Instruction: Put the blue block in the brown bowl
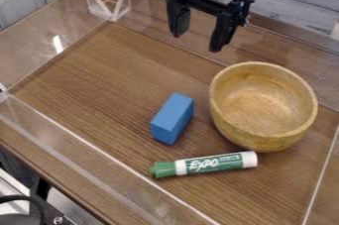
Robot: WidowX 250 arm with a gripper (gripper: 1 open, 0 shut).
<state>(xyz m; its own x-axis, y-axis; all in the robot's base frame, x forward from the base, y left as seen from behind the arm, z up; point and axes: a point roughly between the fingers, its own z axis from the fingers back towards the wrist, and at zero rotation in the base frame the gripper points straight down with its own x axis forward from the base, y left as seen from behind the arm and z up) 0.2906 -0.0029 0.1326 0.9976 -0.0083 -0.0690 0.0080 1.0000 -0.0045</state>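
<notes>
The blue block (171, 118) lies flat on the wooden tabletop, just left of the brown bowl (264, 104). That bowl is round, light wood with a thick rim, and nothing is inside it. My gripper (199, 29) hangs above the table at the back, behind both the block and the bowl, pointing down. Its two dark fingers stand apart, open, with nothing between them. It touches neither object.
A green-and-white Expo marker (203, 165) lies in front of the block and bowl. Clear acrylic walls (73, 26) ring the table surface, with a low front wall (79, 150) near the camera.
</notes>
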